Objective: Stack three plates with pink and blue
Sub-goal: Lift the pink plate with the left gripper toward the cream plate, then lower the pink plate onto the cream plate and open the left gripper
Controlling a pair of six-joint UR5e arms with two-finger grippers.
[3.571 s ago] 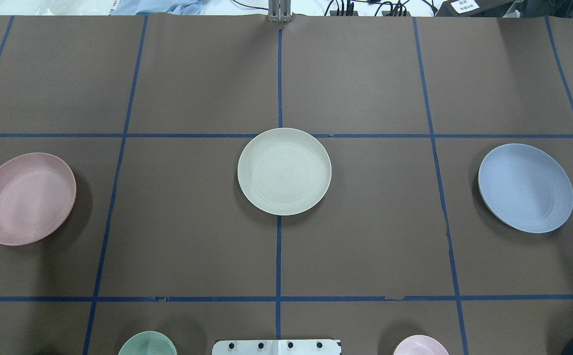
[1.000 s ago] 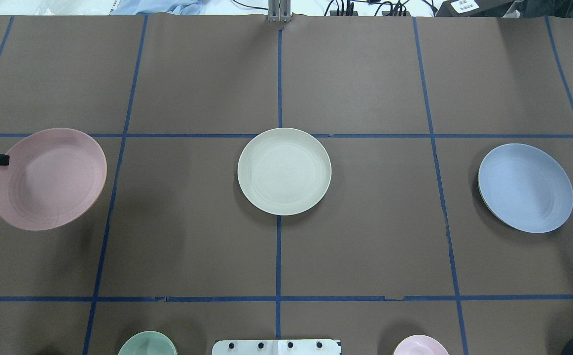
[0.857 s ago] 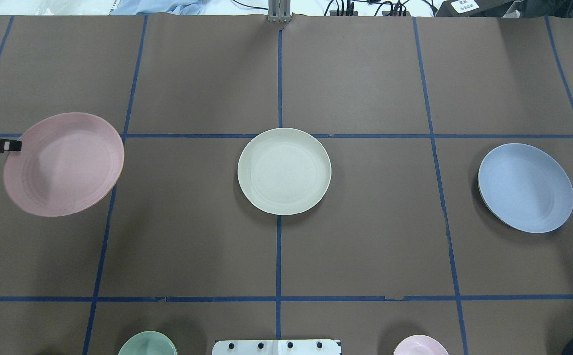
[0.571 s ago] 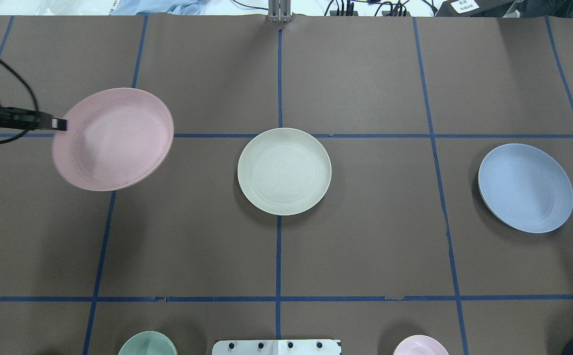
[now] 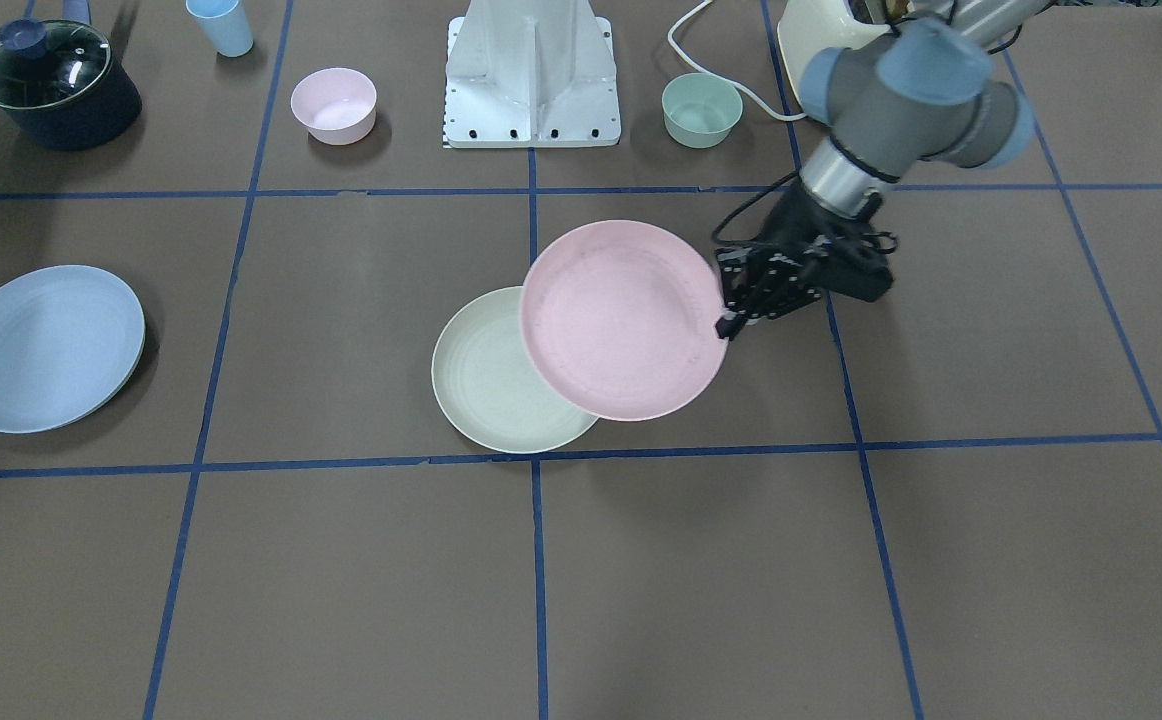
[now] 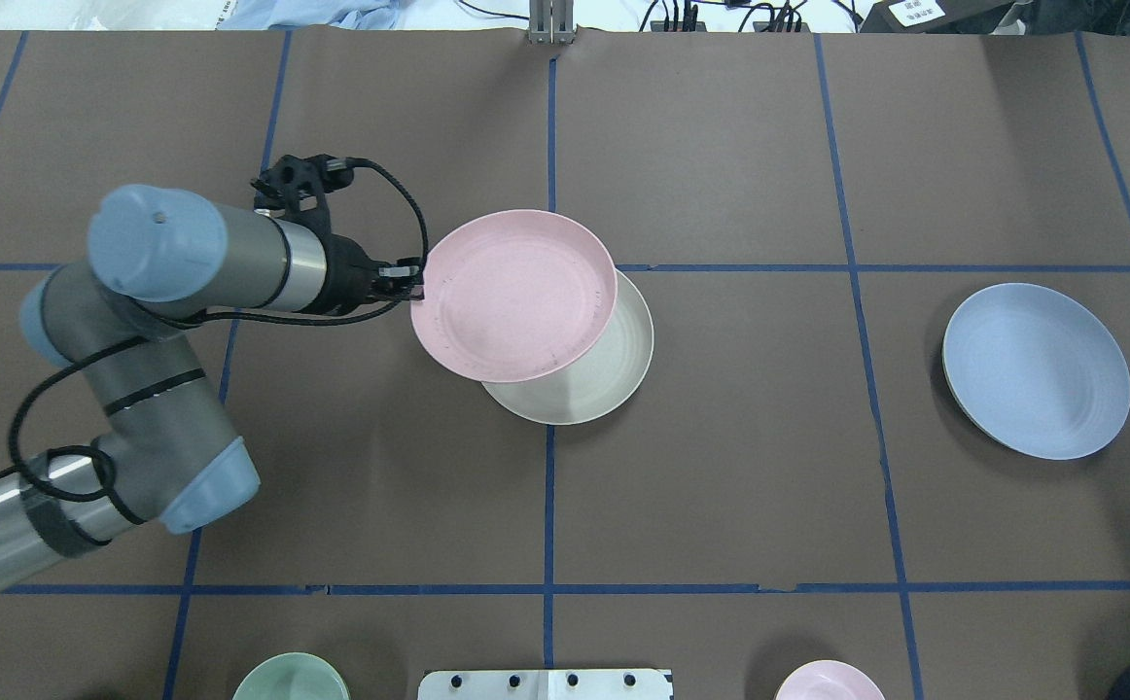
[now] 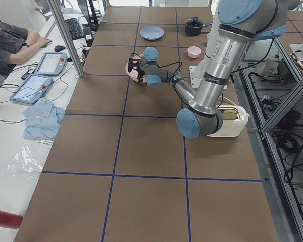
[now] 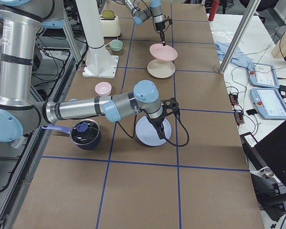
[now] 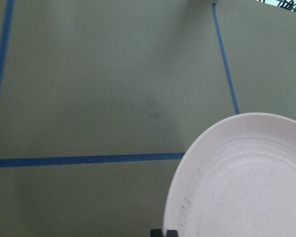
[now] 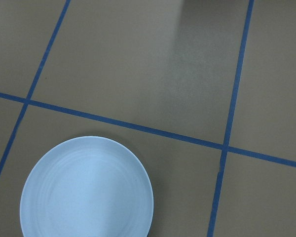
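Note:
My left gripper (image 6: 410, 283) is shut on the left rim of the pale pink plate (image 6: 514, 294) and holds it tilted in the air. The plate overlaps the cream plate (image 6: 596, 381), which lies flat at the table's middle. In the front view the pink plate (image 5: 624, 318) covers the cream plate's (image 5: 486, 375) right part. The light blue plate (image 6: 1037, 369) lies alone at the right. My right gripper (image 8: 159, 130) shows only in the exterior right view, just above the blue plate (image 8: 150, 136); I cannot tell if it is open. The right wrist view shows the blue plate (image 10: 86, 190) below.
A mint green bowl (image 5: 701, 108) and a small pink bowl (image 5: 333, 103) flank the white robot base (image 5: 533, 75). A dark lidded pot (image 5: 56, 82) and a blue cup (image 5: 221, 25) stand near the robot's right. A toaster (image 5: 821, 40) stands by the left arm.
The pink plate rose from the table's left side and travelled right, to over the cream plate. The left arm came into the overhead view. The cream and blue plates have not moved.

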